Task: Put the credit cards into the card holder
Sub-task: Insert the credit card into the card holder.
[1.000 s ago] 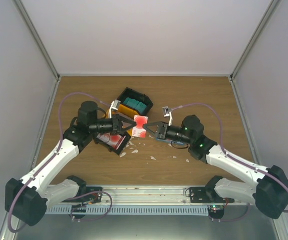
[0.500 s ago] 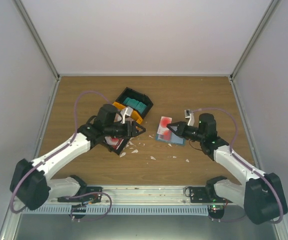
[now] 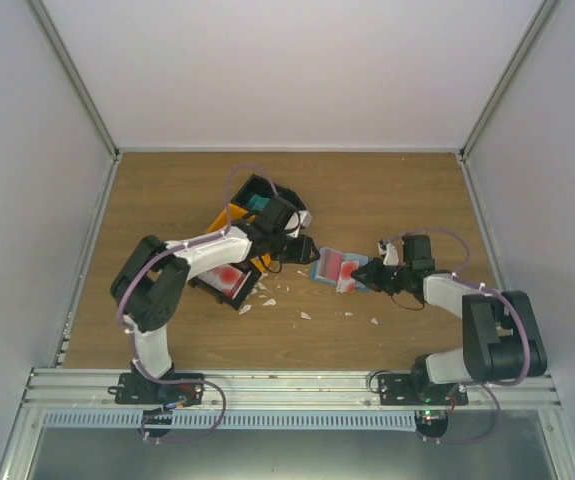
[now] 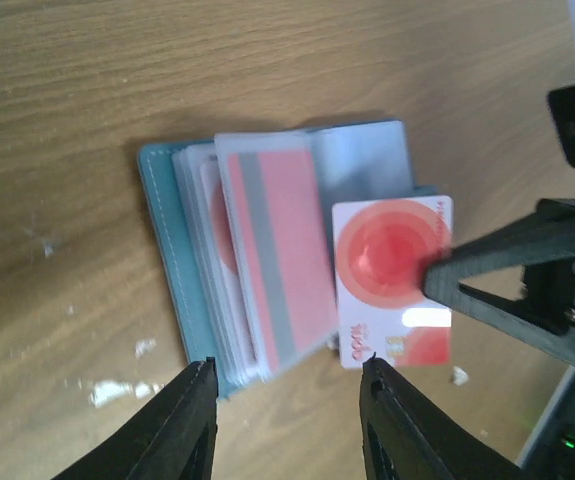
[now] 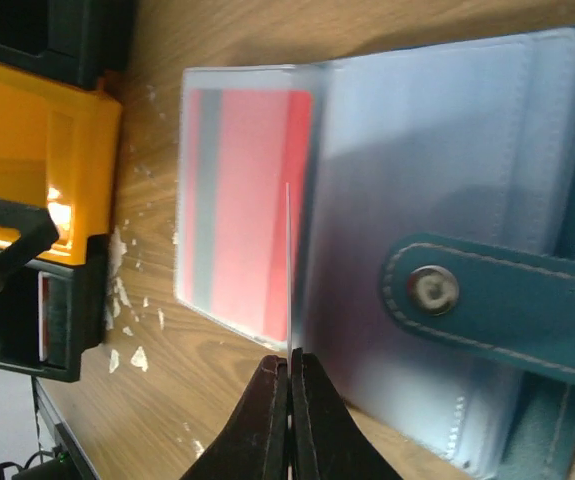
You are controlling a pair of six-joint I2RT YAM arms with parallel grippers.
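The right gripper, pinching a red card at mid-right, should slide it squarely into the unfolded card holder's clear sleeve, while the left gripper hovers above, fingers apart and empty.

Black-and-orange bin on the wooden table, small white scraps scattered just beside it

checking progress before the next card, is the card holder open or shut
Open. The card holder lies spread flat, clear sleeves fanned out, a red card inside one, its snap strap unfastened.
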